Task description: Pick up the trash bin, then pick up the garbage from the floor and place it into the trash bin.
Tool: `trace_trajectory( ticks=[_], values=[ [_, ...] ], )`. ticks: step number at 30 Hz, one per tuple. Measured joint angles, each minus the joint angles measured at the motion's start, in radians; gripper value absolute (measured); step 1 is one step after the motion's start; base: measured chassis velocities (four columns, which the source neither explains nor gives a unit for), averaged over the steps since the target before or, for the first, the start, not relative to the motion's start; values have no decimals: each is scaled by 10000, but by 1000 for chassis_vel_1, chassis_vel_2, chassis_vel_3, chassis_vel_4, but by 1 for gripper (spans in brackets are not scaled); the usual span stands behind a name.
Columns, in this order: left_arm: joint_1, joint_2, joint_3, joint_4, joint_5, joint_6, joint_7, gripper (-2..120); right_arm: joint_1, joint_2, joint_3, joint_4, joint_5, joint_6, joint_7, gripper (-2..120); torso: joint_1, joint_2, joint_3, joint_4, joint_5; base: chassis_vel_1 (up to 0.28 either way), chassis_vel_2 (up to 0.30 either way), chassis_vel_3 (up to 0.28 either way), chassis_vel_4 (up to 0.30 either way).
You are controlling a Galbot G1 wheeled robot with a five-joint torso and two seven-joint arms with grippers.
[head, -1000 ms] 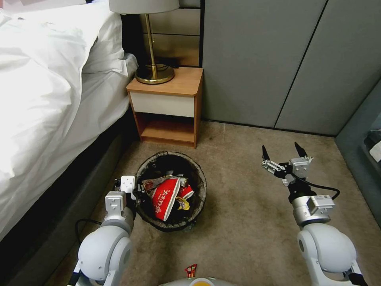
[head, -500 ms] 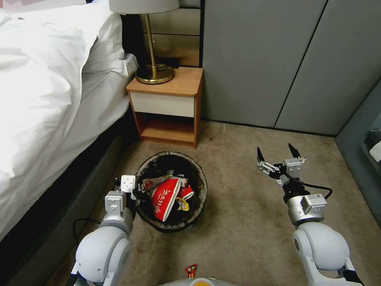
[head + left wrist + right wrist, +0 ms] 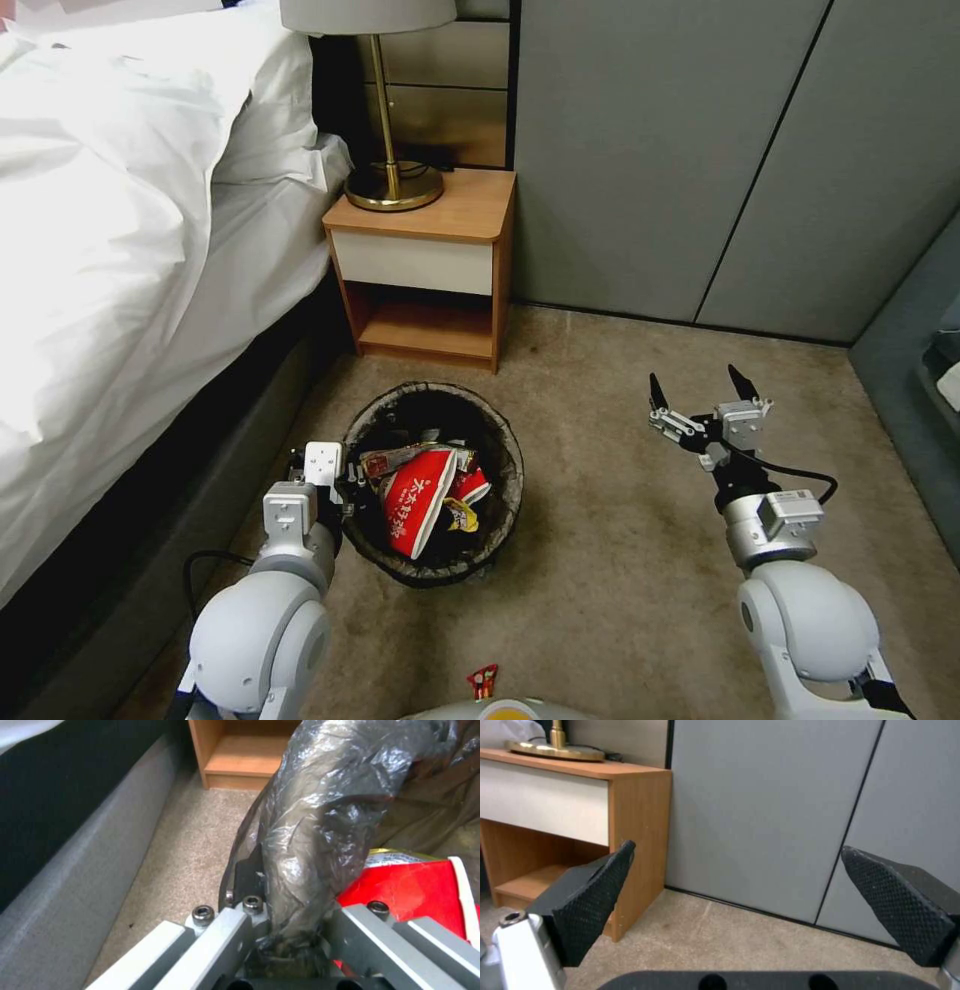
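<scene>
The trash bin (image 3: 505,455), round with a dark bag folded over its rim, is low over the carpet by the bed. My left gripper (image 3: 346,490) is shut on its near-left rim; in the left wrist view the left gripper (image 3: 295,924) clamps the bag-covered rim (image 3: 325,813). Garbage lies inside: a crumpled red-and-white paper cup (image 3: 415,502), also seen as a red cup (image 3: 410,892), plus a yellow wrapper (image 3: 460,515). A small red wrapper (image 3: 481,680) lies on the floor close to my base. My right gripper (image 3: 700,388) hovers open and empty to the bin's right, its fingertips (image 3: 605,888) wide apart.
A wooden nightstand (image 3: 425,265) with a brass lamp (image 3: 393,185) stands behind the bin. The bed (image 3: 120,250) and its dark base (image 3: 170,480) run along the left. Grey wall panels (image 3: 700,150) close the back. Bare carpet (image 3: 600,520) lies between bin and right arm.
My right gripper drifted slightly left and back a second ago, then held still. The view shifted a touch. The left gripper keeps its hold on the bin.
</scene>
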Motion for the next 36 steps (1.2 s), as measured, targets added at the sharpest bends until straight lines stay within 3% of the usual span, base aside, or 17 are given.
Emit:
trace_trajectory(
  ticks=[36],
  values=[
    [-47, -24, -23, 10, -1, 38, -39, 0, 111, -37, -58, -370, -114, 125, -31, 100, 0, 0, 0, 1, 0, 18, 17, 18, 16]
  ],
)
